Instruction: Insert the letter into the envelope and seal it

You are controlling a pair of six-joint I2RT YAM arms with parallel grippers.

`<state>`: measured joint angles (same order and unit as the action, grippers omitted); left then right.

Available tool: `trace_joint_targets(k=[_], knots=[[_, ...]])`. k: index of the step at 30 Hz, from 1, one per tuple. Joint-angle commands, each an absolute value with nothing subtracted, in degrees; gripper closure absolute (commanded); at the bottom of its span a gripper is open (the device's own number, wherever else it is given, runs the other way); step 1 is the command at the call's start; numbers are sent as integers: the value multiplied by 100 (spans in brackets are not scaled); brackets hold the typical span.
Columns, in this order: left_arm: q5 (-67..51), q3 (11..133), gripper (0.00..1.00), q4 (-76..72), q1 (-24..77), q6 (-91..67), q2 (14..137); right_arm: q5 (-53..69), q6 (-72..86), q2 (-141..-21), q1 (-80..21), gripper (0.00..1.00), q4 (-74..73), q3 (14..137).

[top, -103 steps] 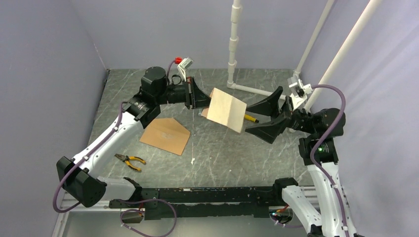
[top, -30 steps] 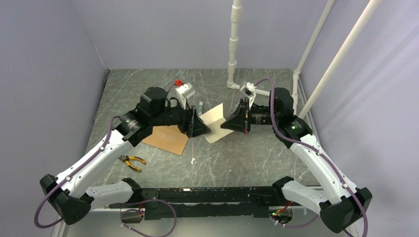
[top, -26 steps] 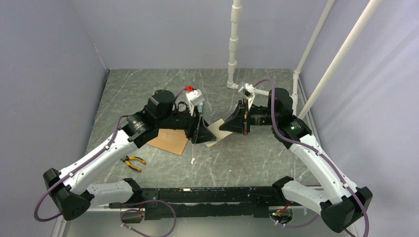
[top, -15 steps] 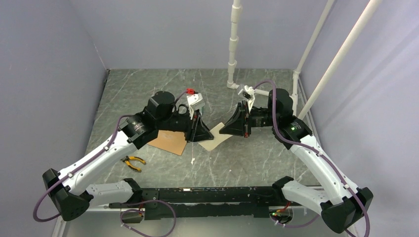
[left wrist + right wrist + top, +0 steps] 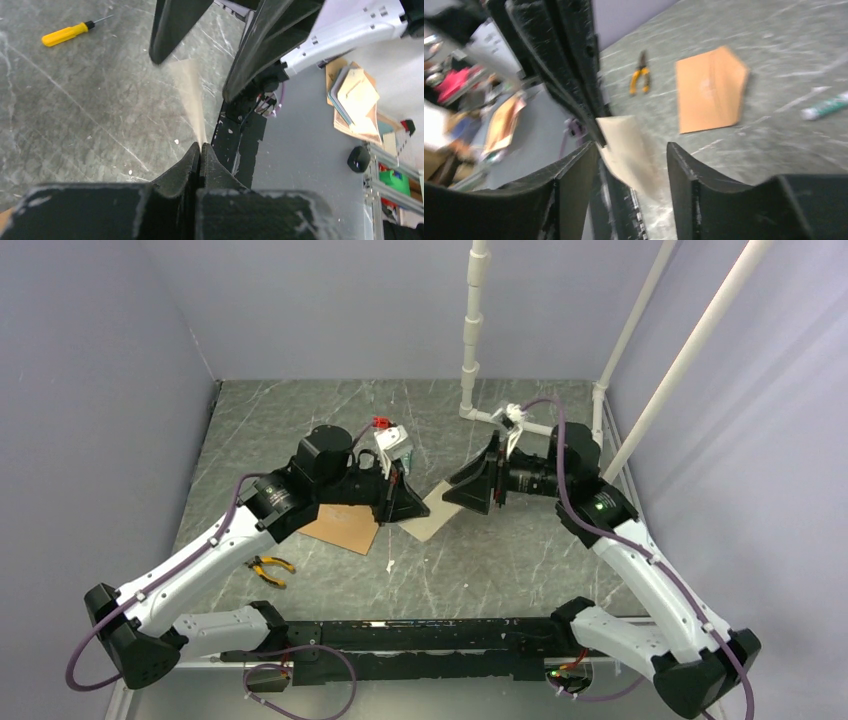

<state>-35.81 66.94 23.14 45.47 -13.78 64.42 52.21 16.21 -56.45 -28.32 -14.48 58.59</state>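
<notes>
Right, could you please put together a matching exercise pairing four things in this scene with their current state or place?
Things:
1. letter
2. envelope
3. pliers
4. right gripper

States or places:
A. open, fingers apart
B. flat on the table, pointed flap showing
C. yellow handles, lying nearest the arm bases
D. pinched in the shut left gripper

Pairs: 1-D, 2-B, 3-C, 4-A
</notes>
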Motion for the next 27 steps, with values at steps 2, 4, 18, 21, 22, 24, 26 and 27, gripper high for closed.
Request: trace_joint_targets(k=[2, 4, 18, 21, 22, 24, 26, 27], knots=[[-2868, 6547, 98, 1449, 4562, -2317, 6275, 2356, 2563, -4612, -2820, 22, -444, 5472], [-2692, 6480, 97, 1086, 4566, -2778, 6271, 1864, 3022, -4218, -2822, 13, 165, 5002], [-2281, 6162, 98, -1125, 4566, -5118, 6194, 2868, 6722, -4538, -2845, 18, 3577, 3420], [-2242, 6072, 98, -1241, 4562, -5240, 6205, 3013, 6709, -4555, -2847, 33, 3831, 3494], [-2240, 6049, 97, -1261, 4562, -5257, 6218, 3070, 6650, -4564, -2852, 36, 3840, 3546], [-2232, 6011, 98, -1303, 4562, -5302, 6239, 3185, 6621, -4594, -2856, 42, 3927, 3632], [-2225, 5959, 98, -1382, 4562, -5361, 6258, 3292, 6690, -4643, -2856, 43, 4135, 3647], [-2224, 5940, 98, -1419, 4562, -5380, 6269, 3359, 6772, -4674, -2856, 43, 4283, 3636]])
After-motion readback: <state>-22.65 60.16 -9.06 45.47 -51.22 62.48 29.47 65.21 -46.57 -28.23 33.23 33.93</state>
